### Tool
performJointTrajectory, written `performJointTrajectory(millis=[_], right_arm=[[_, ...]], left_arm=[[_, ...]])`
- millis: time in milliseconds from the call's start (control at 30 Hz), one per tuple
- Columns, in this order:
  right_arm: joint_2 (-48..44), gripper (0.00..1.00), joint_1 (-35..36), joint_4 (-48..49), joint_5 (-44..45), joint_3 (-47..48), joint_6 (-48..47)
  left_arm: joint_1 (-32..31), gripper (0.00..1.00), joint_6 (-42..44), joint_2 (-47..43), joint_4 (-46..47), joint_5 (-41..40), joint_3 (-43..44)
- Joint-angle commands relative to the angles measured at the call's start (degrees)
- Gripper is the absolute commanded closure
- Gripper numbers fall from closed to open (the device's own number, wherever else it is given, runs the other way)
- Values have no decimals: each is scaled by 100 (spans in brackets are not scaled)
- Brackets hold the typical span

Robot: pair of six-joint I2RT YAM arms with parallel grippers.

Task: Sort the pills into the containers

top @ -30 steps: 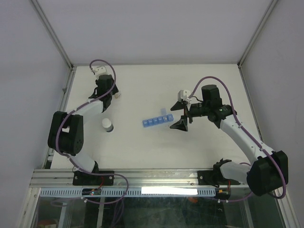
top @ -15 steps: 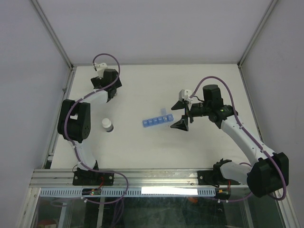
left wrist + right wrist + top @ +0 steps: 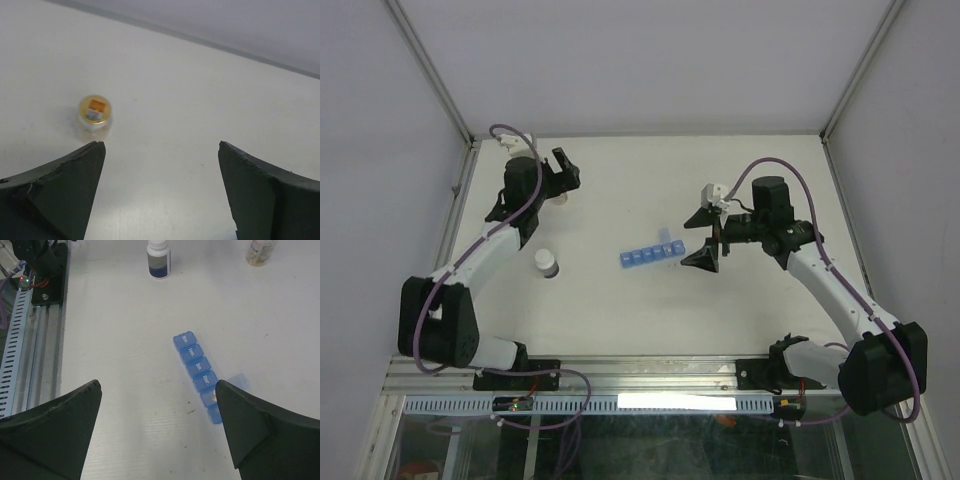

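The containers (image 3: 650, 254) are a blue strip of small compartments mid-table, also in the right wrist view (image 3: 199, 374), with one lid (image 3: 239, 381) flipped open. The pills show as a pale one in the strip's open compartment and as orange-tan contents of a small clear bottle (image 3: 261, 250), which stands alone at the far left (image 3: 560, 198). My left gripper (image 3: 535, 190) is open and empty; in its wrist view (image 3: 161, 145) the bottle (image 3: 94, 113) stands ahead and left of the left finger. My right gripper (image 3: 703, 238) hangs open and empty just right of the strip, whose near end lies by the right finger (image 3: 250, 430).
A white bottle with a dark label (image 3: 547, 263) stands left of the strip, also seen in the right wrist view (image 3: 159, 260). An aluminium rail (image 3: 620, 375) runs along the near edge. Frame posts and walls close in the table's sides and back.
My left gripper has opened, let go of the small clear bottle and swung back from it. The right arm has barely shifted.
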Motion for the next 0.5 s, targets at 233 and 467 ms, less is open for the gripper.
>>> performJointTrajectory(millis=[233,467], right_arm=[[-471,0,-942,1594,-585,-385,1513],[-433,0,-1448,2291,-1007,-476,2404]], left_arm=[[-745,5,233,-1932,1886,4446,-1147],[-1948,6,1268,-2541,2450,4222,-1972]])
